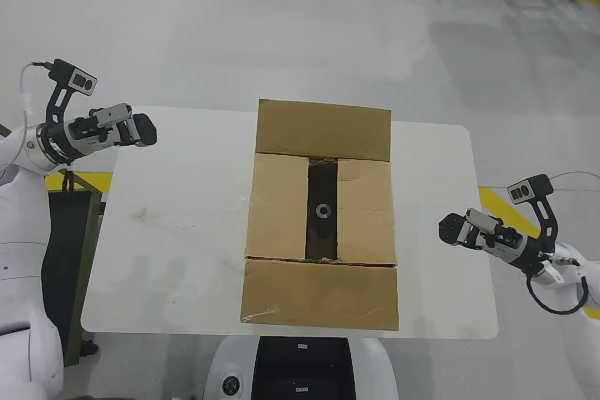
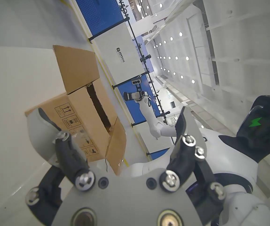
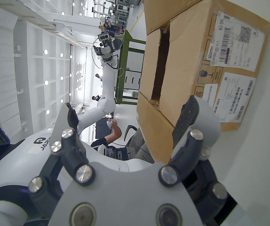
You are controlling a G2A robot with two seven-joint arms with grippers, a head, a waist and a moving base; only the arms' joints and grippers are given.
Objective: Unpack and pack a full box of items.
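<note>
Unpacking looks barely begun for you: the cardboard box (image 1: 280,205) is sitting centred on the table (image 1: 180,260), inner flaps ajar over a dark item (image 1: 323,211), while your left pincer (image 1: 145,129) and right pincer (image 1: 446,228) are hanging released, empty, well apart from it.

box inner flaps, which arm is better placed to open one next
Right, probably. The right gripper hangs open nearer the box, level with its nearly closed inner flaps. The left gripper, also open, sits farther off by the far corner of the table.
</note>
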